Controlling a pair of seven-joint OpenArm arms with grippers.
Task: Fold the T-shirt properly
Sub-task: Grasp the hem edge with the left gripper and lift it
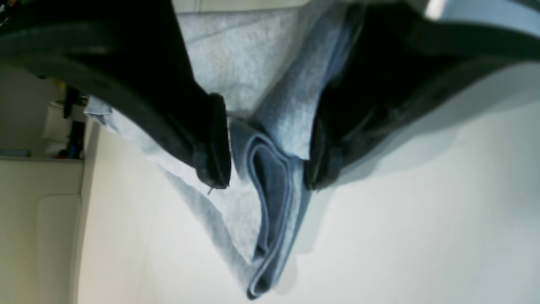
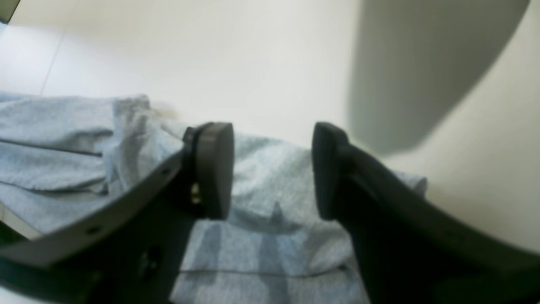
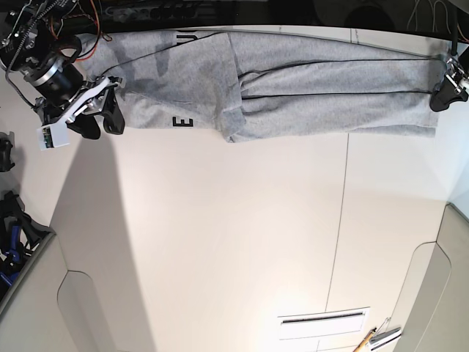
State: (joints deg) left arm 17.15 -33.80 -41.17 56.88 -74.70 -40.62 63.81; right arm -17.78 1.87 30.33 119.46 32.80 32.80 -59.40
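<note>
L wrist: left hand [image 1: 268, 156] about half open, pads either side of a bunched fold of the shirt [image 1: 236, 55]; can't tell if pads touch cloth. Fold edge hangs toward the desk [image 1: 422, 219], layered hem visible.

R wrist: right hand [image 2: 272, 171] released, pads apart above shirt [image 2: 270, 240], nothing between them. Cloth lies flat w/ a seam line and some wrinkles nearer the cam's left.

Base: shirt [image 3: 293, 81] stretched in a long band along the far desk [image 3: 234, 242] edge, black lettering partly showing near the right hand [image 3: 99, 117]; left hand [image 3: 445, 88] at the opposite end of the shirt. Both hands at the shirt's ends.

Handling guess: light, soft, floppy, sags and creases easily, not fragile. Best to pinch thru all layers at end corners/hem, keep tension betw hands so the fold stays straight.
</note>
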